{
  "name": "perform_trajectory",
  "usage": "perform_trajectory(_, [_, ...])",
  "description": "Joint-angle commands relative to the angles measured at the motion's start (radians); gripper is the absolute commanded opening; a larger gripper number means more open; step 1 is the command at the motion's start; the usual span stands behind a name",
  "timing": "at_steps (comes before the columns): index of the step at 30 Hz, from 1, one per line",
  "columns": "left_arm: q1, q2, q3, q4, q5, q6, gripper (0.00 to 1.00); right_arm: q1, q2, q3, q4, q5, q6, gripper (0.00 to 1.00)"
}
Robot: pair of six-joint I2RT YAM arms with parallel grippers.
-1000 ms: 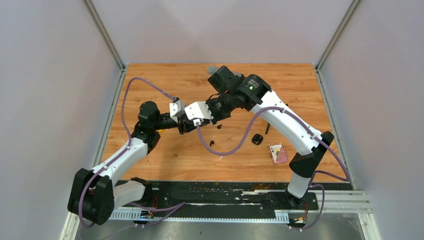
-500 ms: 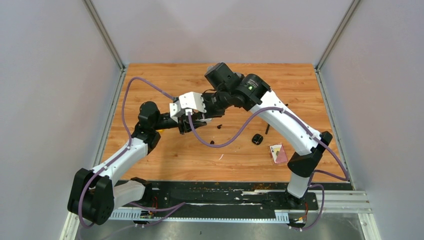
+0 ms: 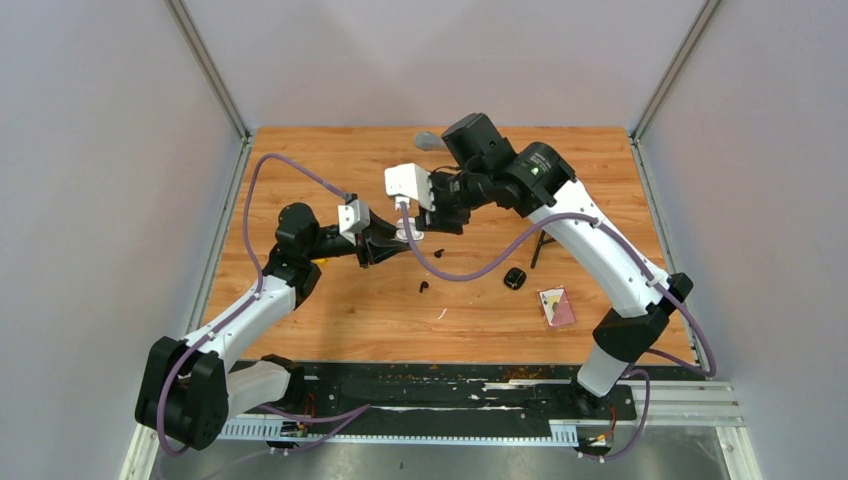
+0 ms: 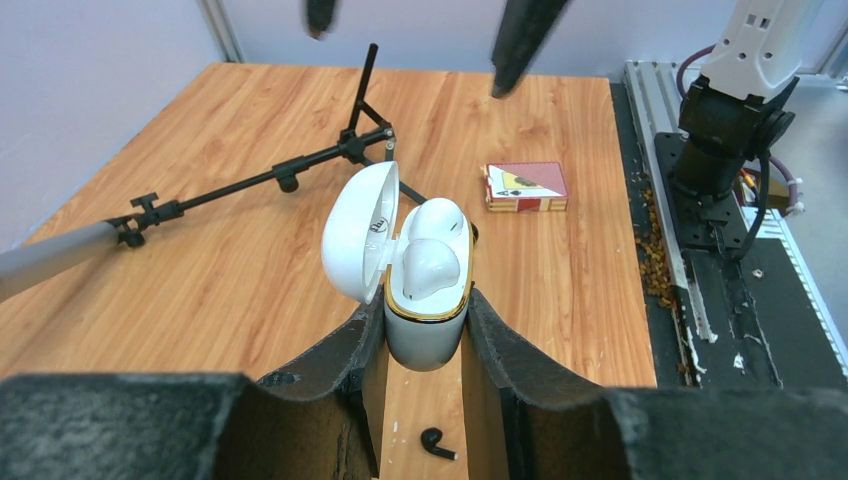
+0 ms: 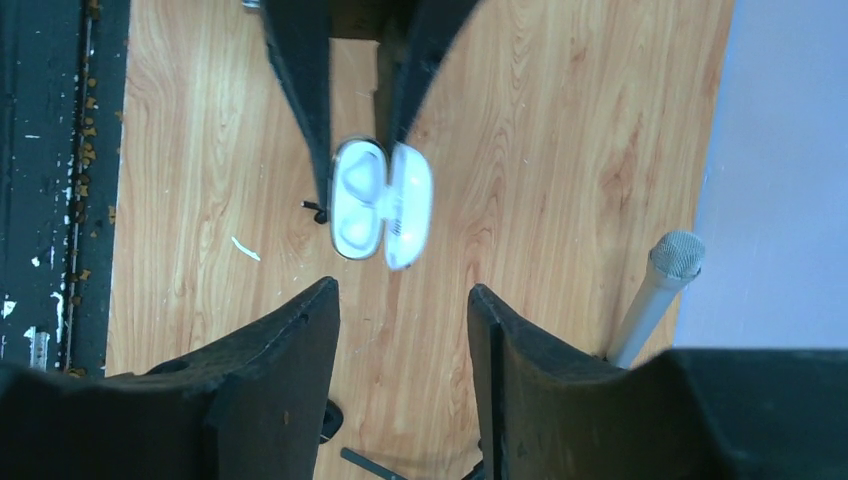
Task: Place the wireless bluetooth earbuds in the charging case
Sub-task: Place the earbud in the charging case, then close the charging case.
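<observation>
While the charging case (image 4: 422,345) sits clamped between my left gripper's (image 4: 425,305) jaws, my right gripper (image 5: 400,300) has backed off, jaws released.

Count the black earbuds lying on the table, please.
2. The near black earbud lies on open table; the far black earbud lies just behind it, beside the purple cable. More may be hidden under the arms.
</observation>
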Motion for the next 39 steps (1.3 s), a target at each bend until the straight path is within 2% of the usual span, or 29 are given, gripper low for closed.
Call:
perform_trajectory(1, [-0.006,-0.005,0.032,0.029,0.015,0.004,0.00,-0.070,0.035,0.064,-0.041,-0.107,0.039,0.54])
perform_trajectory(7, [-0.006,-0.008,0.056,-0.011,0.032,0.038,0.00,-0.114,0.111,0.110,-0.117,-0.210,0.006,0.68])
perform_trajectory(14, [-0.006,0.024,0.104,-0.031,0.020,0.064,0.00,-0.106,0.178,0.118,-0.166,-0.302,-0.071,0.70])
perform_trajectory(17, [-0.006,0.051,0.140,-0.091,-0.018,0.071,0.00,-0.094,0.177,0.120,-0.160,-0.307,-0.091,0.70])
perform_trajectory(20, [-0.006,0.070,0.165,-0.129,-0.067,0.042,0.00,-0.072,0.133,0.057,-0.080,-0.249,-0.084,0.70])
perform_trajectory(23, [-0.006,0.085,0.175,-0.127,-0.164,-0.064,0.00,-0.045,0.050,-0.075,0.066,-0.103,-0.042,0.70])
perform_trajectory(28, [-0.005,0.105,0.175,-0.146,-0.184,-0.183,0.00,-0.051,-0.015,-0.196,0.214,0.092,0.054,0.70])
perform_trajectory(30, [-0.002,0.102,0.183,-0.268,-0.184,-0.139,0.00,-0.085,-0.027,-0.236,0.233,0.129,0.094,0.70])
perform_trajectory(33, [0.016,0.092,0.171,-0.447,-0.260,-0.098,0.02,-0.192,-0.057,-0.294,0.237,0.080,0.142,0.71])
perform_trajectory(37, [0.066,0.124,0.136,-0.476,-0.364,-0.223,0.03,-0.348,-0.096,-0.357,0.214,-0.032,0.213,0.71])
perform_trajectory(39, [0.079,0.202,0.167,-0.532,-0.413,-0.255,0.04,-0.386,-0.128,-0.412,0.218,-0.056,0.224,0.71])
